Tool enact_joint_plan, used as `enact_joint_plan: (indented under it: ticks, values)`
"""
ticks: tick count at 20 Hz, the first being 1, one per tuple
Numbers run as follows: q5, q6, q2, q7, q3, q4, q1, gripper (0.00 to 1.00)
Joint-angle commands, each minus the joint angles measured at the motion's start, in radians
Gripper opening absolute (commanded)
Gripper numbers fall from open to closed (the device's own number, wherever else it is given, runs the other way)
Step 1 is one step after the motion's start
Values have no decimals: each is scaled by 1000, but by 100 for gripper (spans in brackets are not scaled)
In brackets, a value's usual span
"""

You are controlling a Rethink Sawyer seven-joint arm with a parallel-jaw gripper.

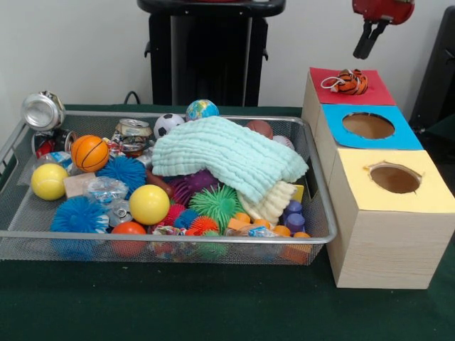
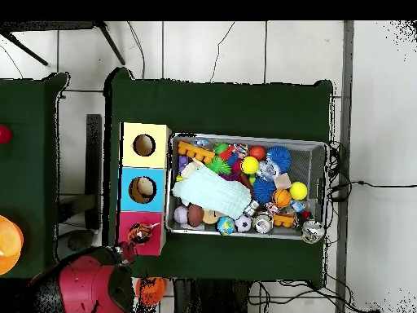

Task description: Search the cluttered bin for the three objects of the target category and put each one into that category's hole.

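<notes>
A small orange tiger-striped toy [image 1: 350, 82] lies on the red panel [image 1: 373, 92] of the wooden box, over that panel's hole. My gripper [image 1: 370, 44] hangs above and slightly right of the toy, clear of it and carrying nothing. The blue panel's hole [image 1: 368, 126] and the yellow panel's hole [image 1: 395, 178] are uncovered. The mesh bin [image 1: 178, 238] is full of balls, spiky toys, cans and blocks. In the overhead view the toy [image 2: 140, 234] sits on the red end of the box, with my red arm [image 2: 81, 285] just below it.
A pale green cloth [image 1: 227, 153] covers the middle of the bin. Around it are a yellow ball [image 1: 149, 204], a basketball [image 1: 89, 153], a soccer ball [image 1: 168, 124] and a crushed can [image 1: 134, 135]. A silver can [image 1: 44, 110] sits at the bin's far left corner.
</notes>
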Motion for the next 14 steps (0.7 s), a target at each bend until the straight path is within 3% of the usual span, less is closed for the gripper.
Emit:
enact_joint_plan:
  ticks: [1,6,14]
  values:
    - [9,-95,4,219,109,62,-45,0]
    - [-35,13,-56,85,181,104,-87,0]
    - [-113,159,-133,-2,213,127,-133,0]
